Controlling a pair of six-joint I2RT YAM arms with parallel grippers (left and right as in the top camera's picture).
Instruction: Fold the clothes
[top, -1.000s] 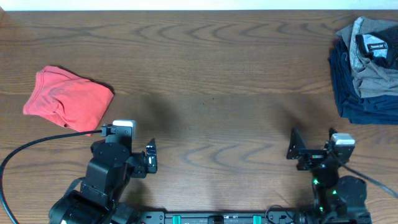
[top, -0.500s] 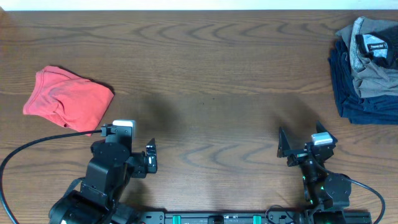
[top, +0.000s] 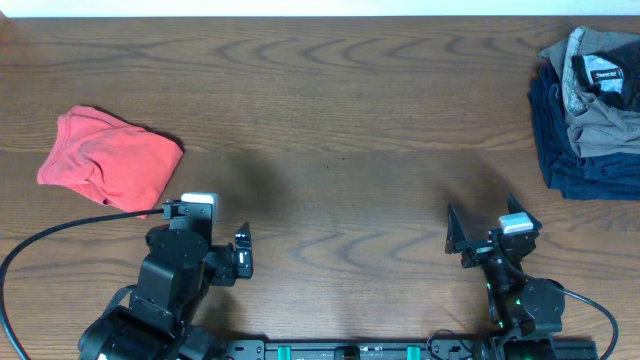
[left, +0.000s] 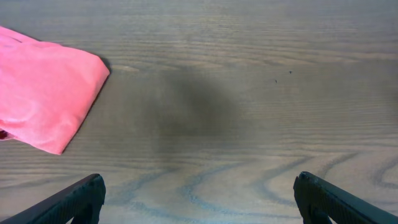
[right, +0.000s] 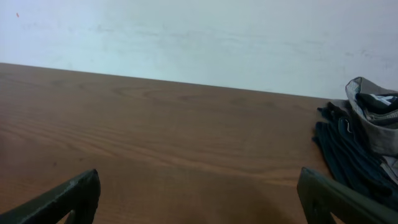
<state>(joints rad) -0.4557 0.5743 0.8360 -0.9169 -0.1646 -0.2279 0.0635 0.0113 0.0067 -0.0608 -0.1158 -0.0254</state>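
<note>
Overhead camera: fixed well above the table (top: 340, 110), facing straight down. It takes in the full width, with both arm bases along the lower edge.

Left wrist camera: mounted behind the left gripper (left: 199, 183), well above the wood and pitched steeply down. The fingertips enter at the lower corners.

Right wrist camera: mounted behind the right gripper (right: 199, 186), set low, facing almost level across the tabletop to a pale wall (right: 186, 37).

Overlap: overhead and left wrist share the right-hand part of the T-shirt (top: 108, 158). Overhead and right wrist share the garment pile (top: 590, 110).
</note>
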